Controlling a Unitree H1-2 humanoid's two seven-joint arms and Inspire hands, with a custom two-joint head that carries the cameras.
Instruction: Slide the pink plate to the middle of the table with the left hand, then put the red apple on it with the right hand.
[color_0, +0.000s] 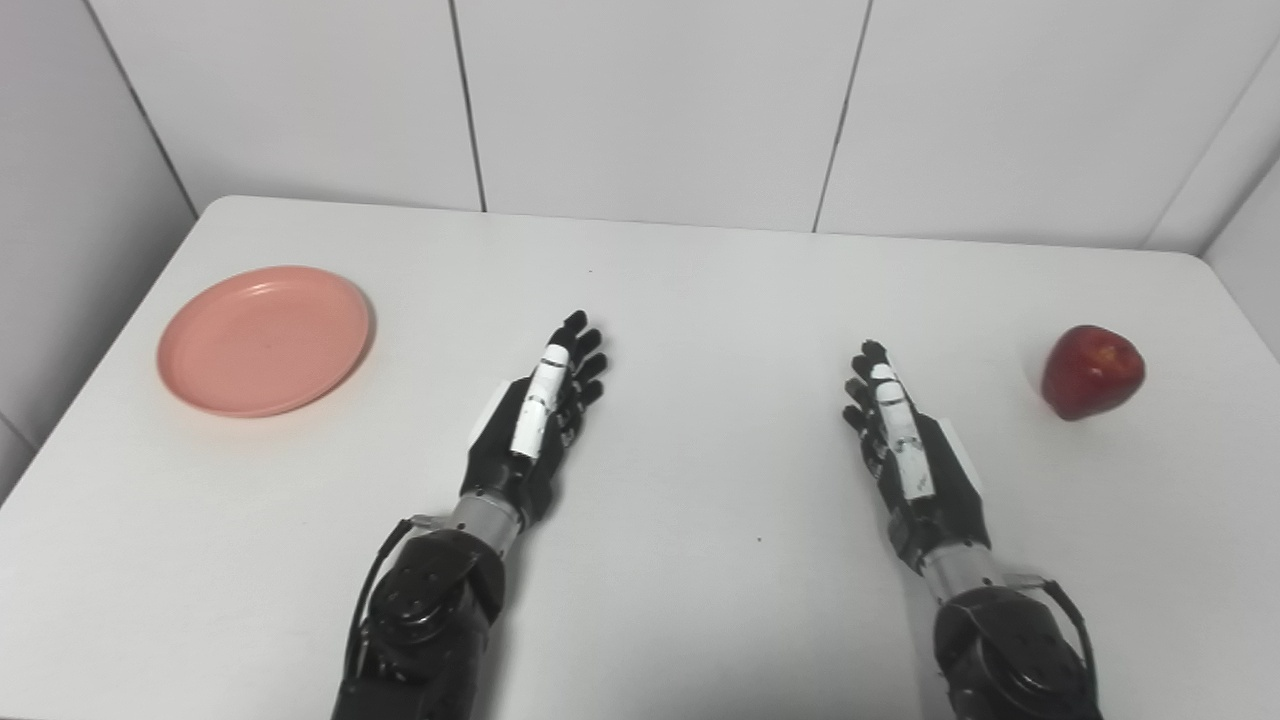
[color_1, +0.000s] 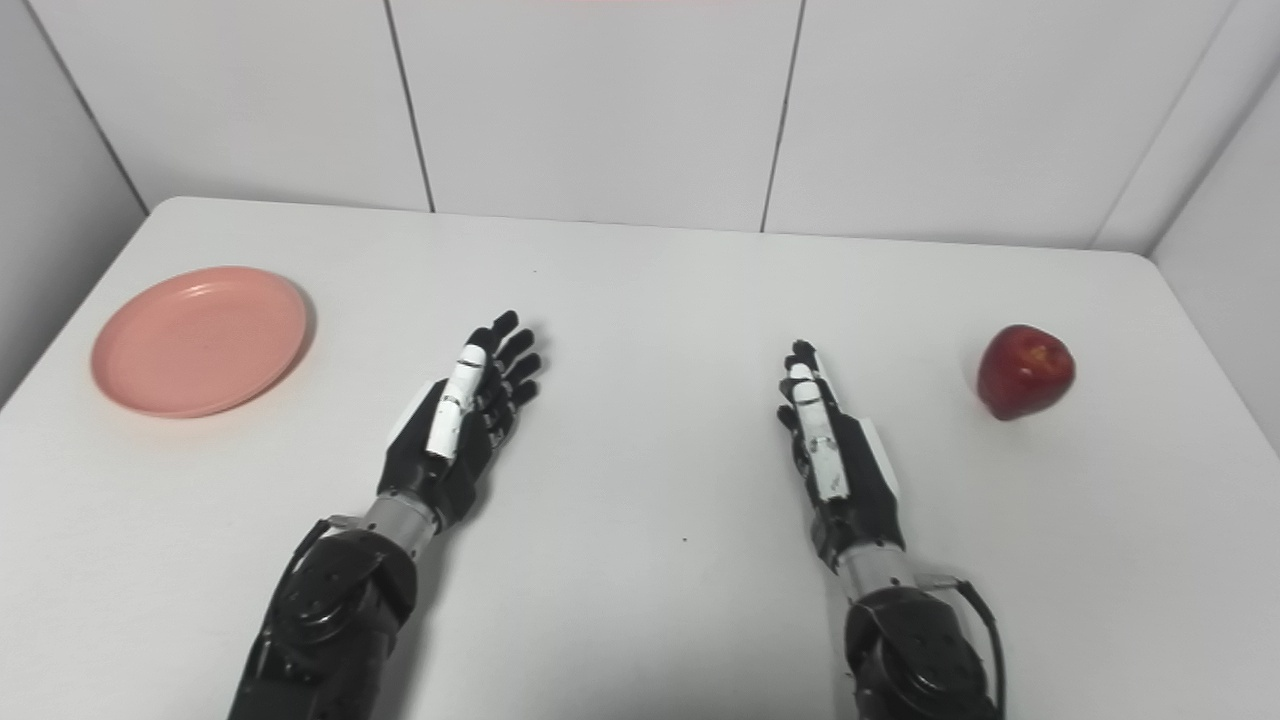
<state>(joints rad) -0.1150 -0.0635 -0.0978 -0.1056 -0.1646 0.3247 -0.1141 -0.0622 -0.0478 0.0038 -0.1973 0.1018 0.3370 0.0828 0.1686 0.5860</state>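
Pink plate (color_0: 263, 340) sits unmoved at left of frame, red apple (color_0: 1091, 371) far right; left hand (color_0: 535, 418) and right hand (color_0: 905, 440) are spread and empty, so nothing is done yet.

pink plate (color_0: 263, 339), red apple (color_0: 1091, 371) — white table (color_0: 700, 300)

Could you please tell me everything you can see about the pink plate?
The round, shallow pink plate, seemingly smooth plastic with a raised rim, lies flat and empty on the white table near its far left corner. Nothing touches it; the open left hand is to its right, well apart.
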